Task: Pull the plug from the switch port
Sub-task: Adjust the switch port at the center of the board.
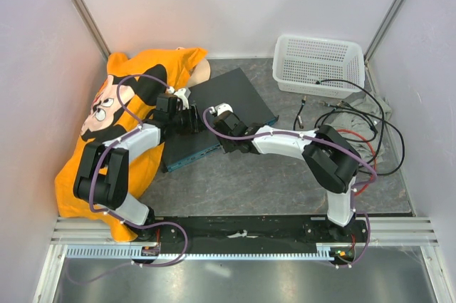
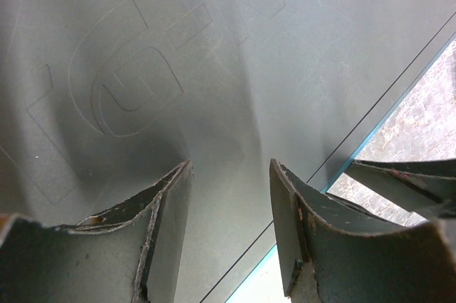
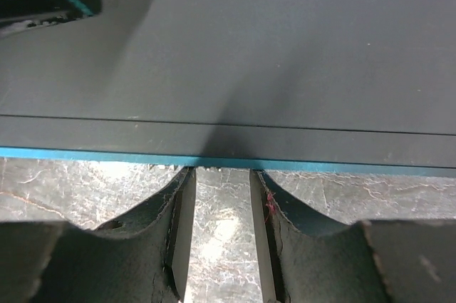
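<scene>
Currently the switch (image 1: 246,96) lies flat near the middle of the table (image 1: 249,182), its teal front edge turned toward the near side and slightly right. From above, both wrists cover part of it, so the sockets and any plug in them cannot be made out.

Left gripper (image 2: 229,175): close over the dark top beside an embossed logo (image 2: 135,82). Its fingers are moderately apart with nothing between them; contact cannot be judged.

Right gripper (image 3: 221,175): at the teal edge, its fingers narrowly apart with bare table showing between.

Loose black cables (image 1: 340,107) lie to the right near a white basket (image 1: 317,64); their ends are too small to identify.
</scene>
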Robot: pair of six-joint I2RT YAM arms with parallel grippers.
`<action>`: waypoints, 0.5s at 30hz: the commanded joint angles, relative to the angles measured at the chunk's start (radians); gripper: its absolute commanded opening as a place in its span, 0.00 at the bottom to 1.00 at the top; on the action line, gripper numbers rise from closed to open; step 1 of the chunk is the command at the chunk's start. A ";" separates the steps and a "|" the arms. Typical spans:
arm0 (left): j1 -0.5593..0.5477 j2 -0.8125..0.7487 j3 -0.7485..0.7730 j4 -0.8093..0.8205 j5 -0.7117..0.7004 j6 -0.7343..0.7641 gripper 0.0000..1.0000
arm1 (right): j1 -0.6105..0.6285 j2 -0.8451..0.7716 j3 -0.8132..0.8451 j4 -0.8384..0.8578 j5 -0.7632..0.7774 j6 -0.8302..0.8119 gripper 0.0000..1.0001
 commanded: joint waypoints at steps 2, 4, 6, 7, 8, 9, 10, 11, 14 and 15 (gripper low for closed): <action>0.020 0.036 -0.016 -0.045 -0.042 -0.005 0.56 | -0.012 0.028 0.058 0.028 0.003 0.012 0.43; 0.024 0.037 -0.016 -0.045 -0.043 -0.003 0.56 | -0.018 0.036 0.067 0.034 0.005 0.012 0.43; 0.027 0.040 -0.015 -0.043 -0.045 -0.002 0.56 | -0.021 0.042 0.071 0.040 0.005 0.012 0.43; 0.030 0.042 -0.015 -0.045 -0.045 -0.002 0.57 | -0.020 0.043 0.076 0.049 0.005 0.009 0.42; 0.030 0.045 -0.015 -0.043 -0.043 -0.002 0.57 | -0.021 0.045 0.079 0.054 0.003 0.007 0.43; 0.032 0.045 -0.013 -0.043 -0.045 -0.003 0.56 | -0.021 0.048 0.079 0.060 0.005 0.004 0.43; 0.035 0.048 -0.013 -0.043 -0.042 -0.003 0.56 | -0.021 0.051 0.084 0.066 0.006 0.004 0.42; 0.036 0.048 -0.011 -0.045 -0.042 -0.003 0.56 | -0.021 0.051 0.084 0.068 0.003 0.003 0.42; 0.038 0.053 -0.008 -0.045 -0.039 -0.003 0.56 | -0.021 0.057 0.088 0.078 -0.008 -0.005 0.39; 0.040 0.053 -0.008 -0.043 -0.038 -0.003 0.57 | -0.020 0.059 0.090 0.080 -0.011 -0.005 0.38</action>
